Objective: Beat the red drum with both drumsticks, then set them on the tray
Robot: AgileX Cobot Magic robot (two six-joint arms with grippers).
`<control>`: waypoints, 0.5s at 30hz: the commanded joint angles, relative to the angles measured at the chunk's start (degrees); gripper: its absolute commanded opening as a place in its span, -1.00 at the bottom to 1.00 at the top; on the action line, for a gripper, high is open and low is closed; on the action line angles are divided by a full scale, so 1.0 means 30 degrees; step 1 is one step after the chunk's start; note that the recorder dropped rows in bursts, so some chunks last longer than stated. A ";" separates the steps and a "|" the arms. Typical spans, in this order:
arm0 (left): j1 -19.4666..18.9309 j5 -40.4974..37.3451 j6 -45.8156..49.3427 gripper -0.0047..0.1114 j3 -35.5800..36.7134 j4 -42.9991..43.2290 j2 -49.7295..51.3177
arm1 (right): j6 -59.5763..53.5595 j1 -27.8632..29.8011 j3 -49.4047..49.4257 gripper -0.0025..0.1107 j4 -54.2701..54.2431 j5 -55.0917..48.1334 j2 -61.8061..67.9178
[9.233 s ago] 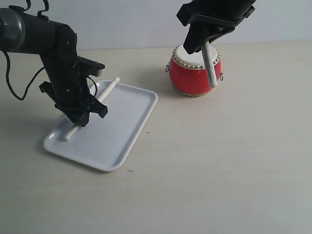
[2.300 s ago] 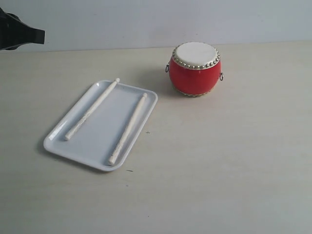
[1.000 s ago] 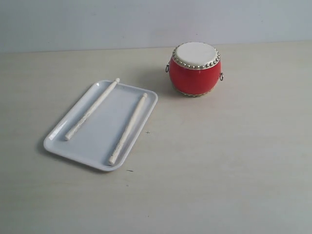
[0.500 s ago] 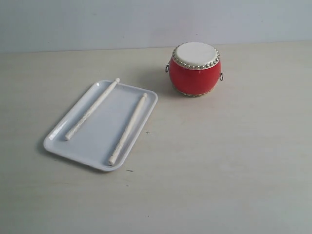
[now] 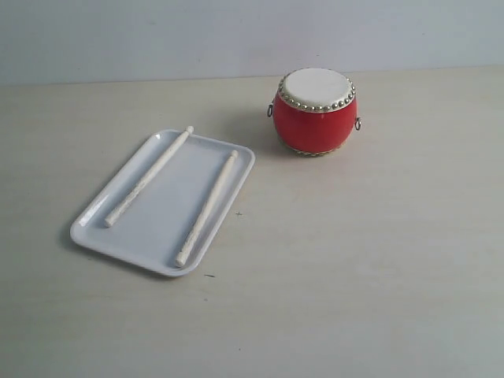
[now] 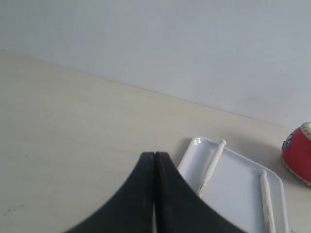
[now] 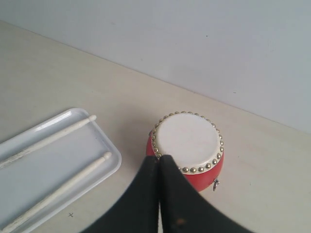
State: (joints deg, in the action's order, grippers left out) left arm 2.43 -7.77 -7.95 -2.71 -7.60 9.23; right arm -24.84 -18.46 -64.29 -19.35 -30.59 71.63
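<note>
One desk (image 5: 354,260) bears a white tray (image 5: 169,228) and, near its far corner, a red drum (image 5: 315,118). In the tray lie left stick (image 5: 148,176) and right stick (image 5: 207,208), apart. Left pincer (image 6: 155,158) and right pincer (image 7: 159,160): closed tight, empty.

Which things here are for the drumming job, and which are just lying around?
For the job: red drum; one drumstick and the other drumstick, both lying in the white tray; left tool and right tool, both shut.
Just there: table; wall.
</note>
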 commanded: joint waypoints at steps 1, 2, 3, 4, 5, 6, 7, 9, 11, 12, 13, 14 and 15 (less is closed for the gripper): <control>-0.0058 -0.0049 -0.2372 -0.92 0.0061 0.4051 -0.0049 | -0.0180 0.0073 0.0075 -0.96 -0.0040 0.0261 -0.0106; -0.0058 -0.0049 -0.3598 -0.92 0.0061 0.5263 -0.0049 | -0.0180 0.0073 0.0075 -0.96 -0.0040 0.0261 -0.0106; -0.0058 -0.0049 -0.3977 -0.92 0.0061 0.5537 -0.0049 | -0.0180 0.0073 0.0075 -0.96 -0.0040 0.0261 -0.0106; -0.0058 -0.0049 -0.4018 -0.92 0.0104 0.5592 -0.0049 | -0.0180 0.0073 0.0075 -0.96 -0.0040 0.0261 -0.0106; -0.0058 -0.0007 -0.4018 -0.92 0.0155 0.5592 -0.0049 | -0.0180 0.0073 0.0075 -0.96 -0.0040 0.0261 -0.0106; -0.0058 0.0367 -0.3983 -0.92 0.0530 0.5787 -0.0121 | -0.0180 0.0073 0.0075 -0.96 -0.0040 0.0261 -0.0106; -0.0058 0.0594 -0.3911 -0.92 0.0812 0.5841 -0.0204 | -0.0180 0.0073 0.0075 -0.96 -0.0040 0.0261 -0.0106; -0.0058 0.1089 -0.3005 -0.92 0.0902 0.5874 -0.0679 | -0.0180 0.0073 0.0075 -0.96 -0.0040 0.0261 -0.0106; -0.0058 0.0888 -0.2477 -0.92 0.0902 0.5928 -0.1101 | -0.0180 0.0073 0.0075 -0.96 -0.0040 0.0261 -0.0106; -0.0058 0.0965 -0.1904 -0.92 0.0902 0.5928 -0.1382 | -0.0180 0.0073 0.0075 -0.96 -0.0040 0.0261 -0.0106; -0.0058 0.0965 -0.1869 -0.92 0.0902 0.5928 -0.1498 | -0.0180 0.0073 0.0075 -0.96 -0.0040 0.0261 -0.0106; -0.0058 0.0965 -0.1869 -0.92 0.0902 0.5928 -0.1790 | -0.0180 0.0073 0.0075 -0.96 -0.0040 0.0261 -0.0106; -0.0058 0.0965 -0.1869 -0.92 0.0902 0.5928 -0.1946 | -0.0180 0.0073 0.0075 -0.96 -0.0040 0.0261 -0.0106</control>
State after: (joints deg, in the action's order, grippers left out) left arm 2.43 -5.75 -14.26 -0.18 9.95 4.54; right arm -24.84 -18.46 -64.29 -19.35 -30.59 71.63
